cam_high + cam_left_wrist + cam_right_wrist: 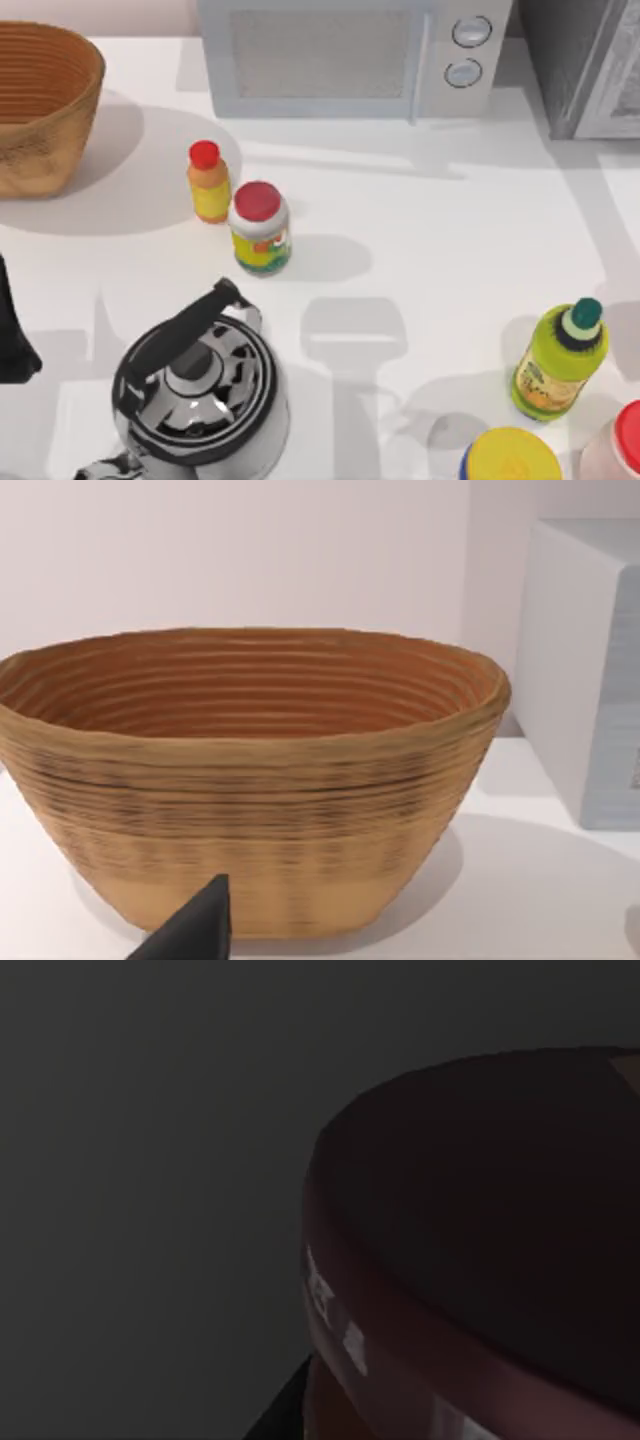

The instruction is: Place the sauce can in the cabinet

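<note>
At the top view's left edge the left arm sat parked, cut off by the frame; I could not tell its grip. Its wrist view faced the woven basket. The red-lidded jar carried a yellow-green label whose writing was unreadable. The cabinet was cropped at the far right corner. The right wrist view was dark; a brown-lidded sauce can loomed close, its label marks illegible.
</note>
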{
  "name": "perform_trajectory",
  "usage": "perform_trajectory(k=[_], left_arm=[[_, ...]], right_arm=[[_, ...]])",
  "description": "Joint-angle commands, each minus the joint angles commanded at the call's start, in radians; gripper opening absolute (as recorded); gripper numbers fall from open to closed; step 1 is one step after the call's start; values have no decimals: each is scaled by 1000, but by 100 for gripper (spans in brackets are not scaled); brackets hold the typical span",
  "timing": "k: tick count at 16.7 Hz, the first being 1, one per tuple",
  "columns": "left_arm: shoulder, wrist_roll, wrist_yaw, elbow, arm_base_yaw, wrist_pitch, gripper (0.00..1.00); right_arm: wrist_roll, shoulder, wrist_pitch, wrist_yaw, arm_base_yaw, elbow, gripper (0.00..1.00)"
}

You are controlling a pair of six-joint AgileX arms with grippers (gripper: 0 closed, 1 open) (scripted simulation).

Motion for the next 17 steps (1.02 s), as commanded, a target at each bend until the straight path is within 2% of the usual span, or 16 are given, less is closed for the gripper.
perform_trajectory(k=[11, 17], left_arm=[[0, 0, 0, 0, 0, 0, 100], [0, 0, 0, 0, 0, 0, 100]], right_arm=[[0, 0, 0, 0, 0, 0, 98], [0, 0, 0, 0, 0, 0, 100]])
